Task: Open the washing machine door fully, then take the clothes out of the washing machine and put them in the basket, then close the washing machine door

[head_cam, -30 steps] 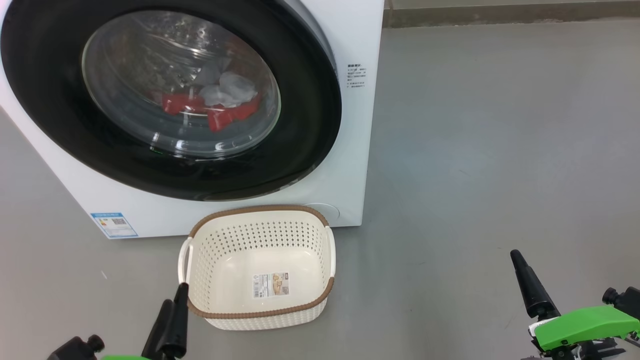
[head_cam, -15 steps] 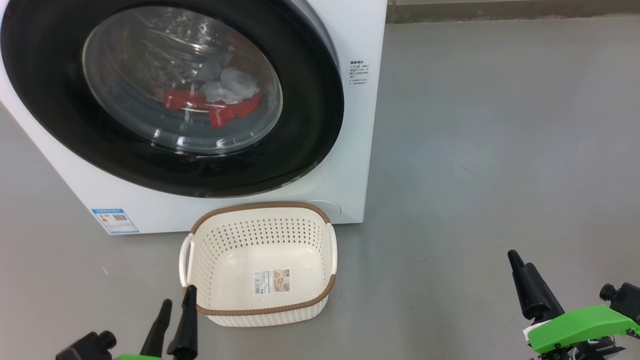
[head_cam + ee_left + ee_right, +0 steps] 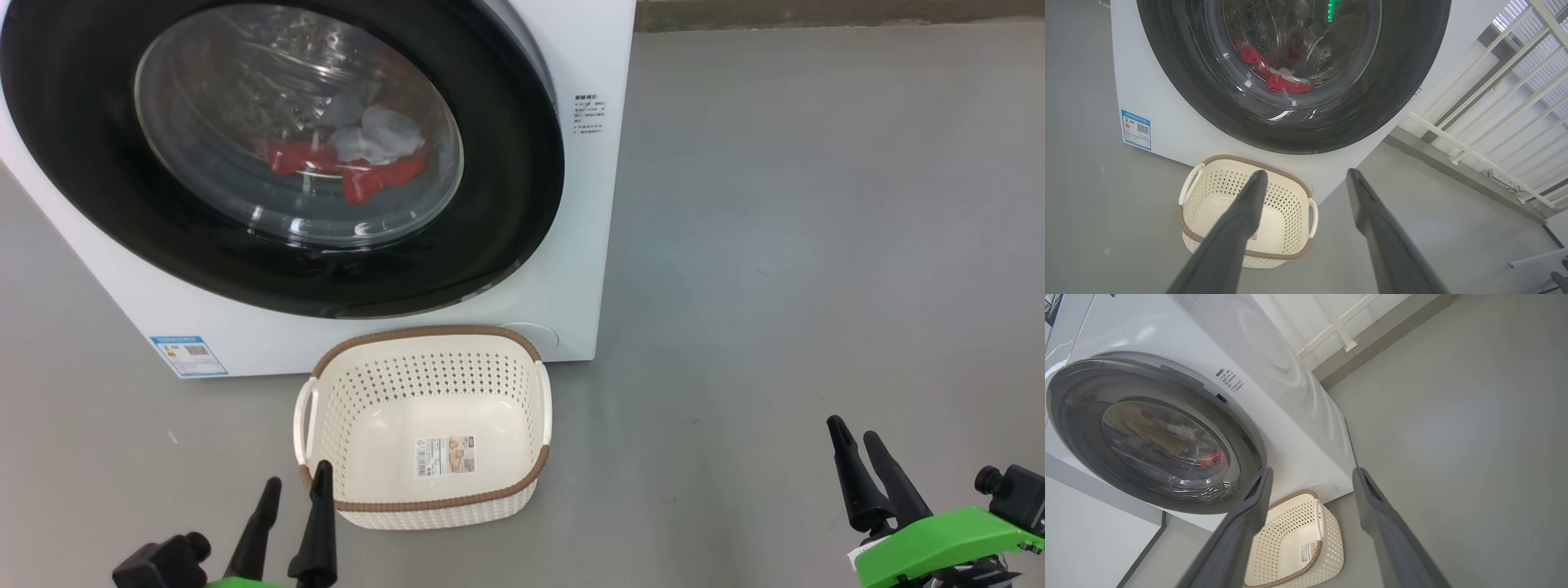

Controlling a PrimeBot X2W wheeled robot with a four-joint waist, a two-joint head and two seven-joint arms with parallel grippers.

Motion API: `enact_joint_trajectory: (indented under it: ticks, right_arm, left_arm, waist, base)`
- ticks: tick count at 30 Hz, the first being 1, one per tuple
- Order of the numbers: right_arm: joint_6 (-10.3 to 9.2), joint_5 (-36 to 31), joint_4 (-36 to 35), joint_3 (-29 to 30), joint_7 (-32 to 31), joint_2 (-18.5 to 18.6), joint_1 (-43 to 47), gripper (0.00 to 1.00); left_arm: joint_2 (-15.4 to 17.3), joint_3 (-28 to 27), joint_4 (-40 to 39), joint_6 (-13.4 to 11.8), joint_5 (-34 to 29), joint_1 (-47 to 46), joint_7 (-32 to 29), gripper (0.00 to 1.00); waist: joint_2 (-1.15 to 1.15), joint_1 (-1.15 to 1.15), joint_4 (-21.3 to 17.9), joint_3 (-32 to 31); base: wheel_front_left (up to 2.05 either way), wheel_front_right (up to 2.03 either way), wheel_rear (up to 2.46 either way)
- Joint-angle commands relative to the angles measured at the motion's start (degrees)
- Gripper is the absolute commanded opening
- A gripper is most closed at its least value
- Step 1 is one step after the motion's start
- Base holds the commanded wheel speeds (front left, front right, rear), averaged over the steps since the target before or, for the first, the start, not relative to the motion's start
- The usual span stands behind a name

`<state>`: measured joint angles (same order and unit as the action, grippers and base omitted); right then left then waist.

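Door [image 3: 506,163] sits closed on the washer [image 3: 571,278], with the red-and-white clothes [image 3: 375,175] heaped low behind the glass [image 3: 237,122]. Basket [image 3: 424,334] holds only its paper sticker [image 3: 445,456] and stands on the grey floor [image 3: 775,245] just in front of the washer's lower right corner, far rim close to the front panel (touching or not, can't tell). Left gripper [image 3: 298,475] is near-left, fingers spread wide with nothing between them, one tip over the basket's near-left rim in the head view; right gripper [image 3: 851,429] is near-right, well apart from basket and washer, also spread wide and carrying nothing.
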<state>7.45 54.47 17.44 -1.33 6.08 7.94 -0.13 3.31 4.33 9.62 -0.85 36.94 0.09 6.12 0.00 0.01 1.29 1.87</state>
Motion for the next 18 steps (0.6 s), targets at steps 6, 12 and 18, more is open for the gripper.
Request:
enact_joint_trajectory:
  ticks: [6,12,18]
  right_arm:
    - [0.03,-4.08,-1.9,-1.69,1.73,1.75,-0.39,1.0]
    - [0.03,-6.83,-1.9,-2.33,2.74,2.26,-0.12,1.0]
    - [0.03,-9.87,-1.92,-2.65,3.75,2.68,0.07,1.0]
  left_arm:
    - [1.29,-0.22,-2.73,-1.43,-5.55,-0.3,1.67,1.0]
    - [1.59,0.5,-3.56,-2.24,-9.85,-0.13,2.68,1.0]
    - [1.82,1.03,-4.13,-3.05,-14.05,0.13,3.7,1.0]
  waist:
    - [0.0,0.0,0.04,0.0]
    - [0.0,0.0,0.15,0.24]
    - [0.0,0.0,0.17,0.3]
  base:
    - [0.0,0.0,0.0]
    - [0.0,0.0,0.0]
    - [0.0,0.0,0.0]
